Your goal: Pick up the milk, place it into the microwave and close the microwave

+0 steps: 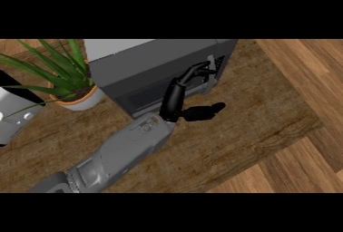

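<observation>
The dark grey microwave (157,68) stands at the back of the wooden counter (234,131), its door swung flat against its front. My right hand (175,97) reaches up from the centre, its straight fingers (198,71) resting on the front near the right-hand control strip and its thumb (206,111) sticking out to the right. It holds nothing. No milk shows anywhere. At the left edge I see a silver object (15,118) with a black part (19,88) at its top, partly behind plant leaves.
A potted plant (75,93) with long green leaves stands left of the microwave. The counter's edge runs diagonally at the right, with wooden floor (308,72) beyond it.
</observation>
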### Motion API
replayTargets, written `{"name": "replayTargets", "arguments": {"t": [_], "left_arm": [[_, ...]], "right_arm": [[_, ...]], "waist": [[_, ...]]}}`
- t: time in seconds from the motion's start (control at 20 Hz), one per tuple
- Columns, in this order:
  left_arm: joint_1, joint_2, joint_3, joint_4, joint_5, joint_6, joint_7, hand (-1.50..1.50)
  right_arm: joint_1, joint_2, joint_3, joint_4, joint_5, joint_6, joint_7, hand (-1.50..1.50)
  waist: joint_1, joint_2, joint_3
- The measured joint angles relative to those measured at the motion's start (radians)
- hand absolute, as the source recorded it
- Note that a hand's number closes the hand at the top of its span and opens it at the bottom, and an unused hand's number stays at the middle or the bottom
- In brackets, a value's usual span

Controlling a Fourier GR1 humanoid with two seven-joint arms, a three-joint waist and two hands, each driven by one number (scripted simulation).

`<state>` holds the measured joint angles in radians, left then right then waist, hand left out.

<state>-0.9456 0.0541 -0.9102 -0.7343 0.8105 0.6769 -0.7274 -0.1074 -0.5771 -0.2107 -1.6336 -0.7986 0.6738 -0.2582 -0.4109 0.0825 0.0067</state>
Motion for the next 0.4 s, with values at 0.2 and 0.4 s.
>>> {"name": "replayTargets", "arguments": {"t": [0.2,0.4], "left_arm": [[-0.025,-0.011,-0.03,0.028,-0.022,0.025,0.025,-1.5],[-0.045,-0.025,-0.043,0.046,-0.027,0.043,0.052,-1.5]], "right_arm": [[0.004,-0.009,-0.006,-0.001,-0.009,-0.001,0.007,-1.5],[0.009,-0.016,-0.014,-0.003,-0.016,-0.005,0.011,-1.5]], "waist": [[0.015,-0.008,0.004],[0.029,-0.012,0.005]]}}
